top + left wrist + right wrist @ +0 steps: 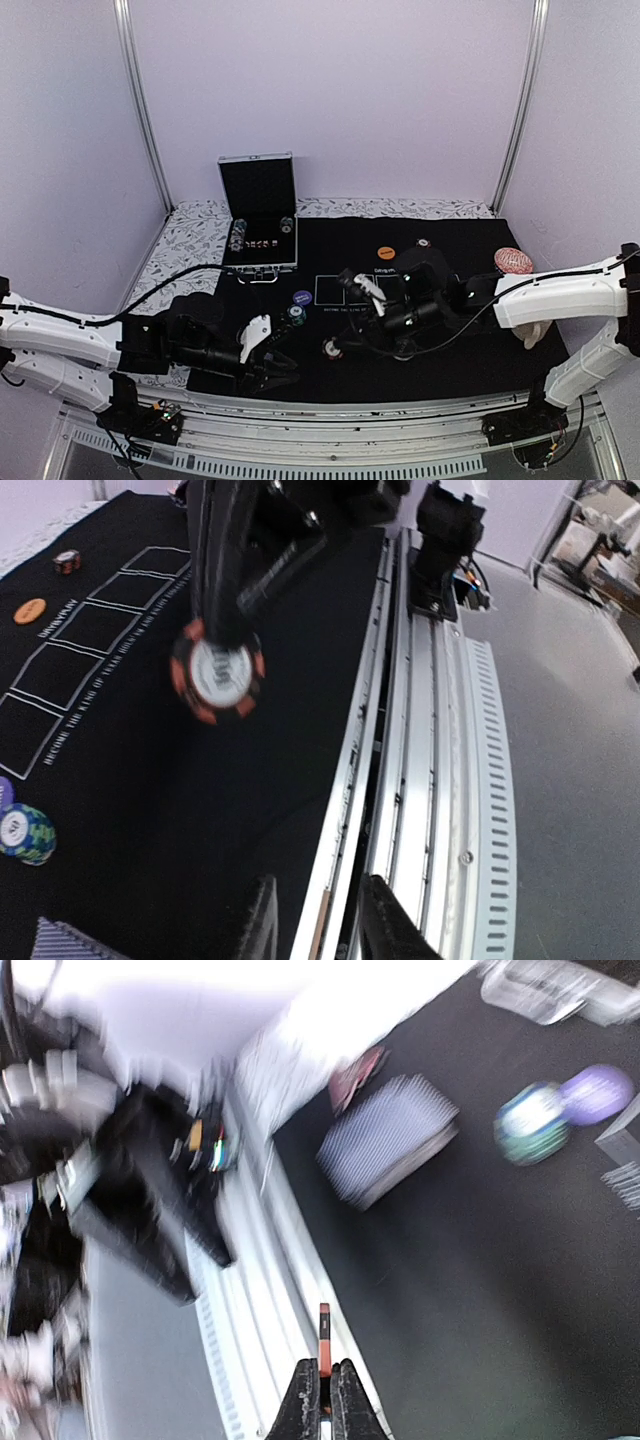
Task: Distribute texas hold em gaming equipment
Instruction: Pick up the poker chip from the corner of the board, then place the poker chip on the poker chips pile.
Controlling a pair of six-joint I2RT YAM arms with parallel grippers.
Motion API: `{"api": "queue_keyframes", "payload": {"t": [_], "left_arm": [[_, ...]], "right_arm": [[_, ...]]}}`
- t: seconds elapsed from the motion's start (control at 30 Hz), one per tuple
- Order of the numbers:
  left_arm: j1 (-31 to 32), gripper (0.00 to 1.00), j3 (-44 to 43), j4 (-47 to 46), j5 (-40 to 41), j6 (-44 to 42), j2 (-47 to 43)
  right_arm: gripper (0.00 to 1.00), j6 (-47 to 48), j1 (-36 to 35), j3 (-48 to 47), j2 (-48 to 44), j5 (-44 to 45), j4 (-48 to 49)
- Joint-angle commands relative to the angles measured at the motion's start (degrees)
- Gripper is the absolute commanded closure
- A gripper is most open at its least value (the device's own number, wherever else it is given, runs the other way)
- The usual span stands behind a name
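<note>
**A:** Which step are you on?

**B:** I think you are carrying one chip to its place. Your right gripper (323,1400) is pinching the red-black chip (215,675) by its edge. The chip is low over the front part of the black mat (340,250). I cannot tell if it touches.

**A:** And your other one?

**B:** Your left gripper (320,920) is spread, with nothing in it. It sits low by the front edge, near the deck of cards (390,1140).

**A:** What comes next?

**B:** My guess is you lay the chip flat at a player's spot. Then let go softly, so it does not roll. Mind your two arms, because they are close together.

**A:** What else is out?

**B:** A green chip (296,313) and a blue chip (302,297) touch each other by the white boxes. An orange chip (386,254) lies farther back. An open case (258,200) stands at the mat's back left corner.

**A:** And the room?

**B:** The counter (190,240) has a leafy cloth under the mat. Pale walls and metal posts (140,100) stand around it.
</note>
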State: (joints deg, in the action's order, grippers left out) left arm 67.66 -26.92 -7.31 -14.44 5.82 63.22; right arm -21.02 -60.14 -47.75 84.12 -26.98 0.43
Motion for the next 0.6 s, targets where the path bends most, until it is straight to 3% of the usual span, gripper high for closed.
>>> {"api": "queue_keyframes", "payload": {"t": [0.0,0.13,0.27,0.37,0.57], "left_arm": [[-1.48,0.64,-4.98,6.35,11.11,0.11,-3.41],[-3.31,0.49,-9.32,11.90,18.30,1.39,-4.16],[-6.46,0.36,-10.83,14.83,20.95,3.12,-4.74],[-8.47,0.31,-10.19,15.20,21.40,4.34,-5.78],[-11.03,0.28,-8.27,15.13,20.97,5.16,-7.18]], "right_arm": [[0.98,-2.76,13.24,-1.38,-7.15,-2.01,-2.78],[0.98,-3.49,29.75,-2.09,-8.50,-1.59,-3.04],[0.98,-4.45,45.41,-5.53,-2.22,-5.74,-1.59],[0.98,-4.60,50.66,-9.92,4.99,-7.69,-1.56],[0.98,-4.30,54.15,-20.17,18.54,-6.54,-2.68]]}}
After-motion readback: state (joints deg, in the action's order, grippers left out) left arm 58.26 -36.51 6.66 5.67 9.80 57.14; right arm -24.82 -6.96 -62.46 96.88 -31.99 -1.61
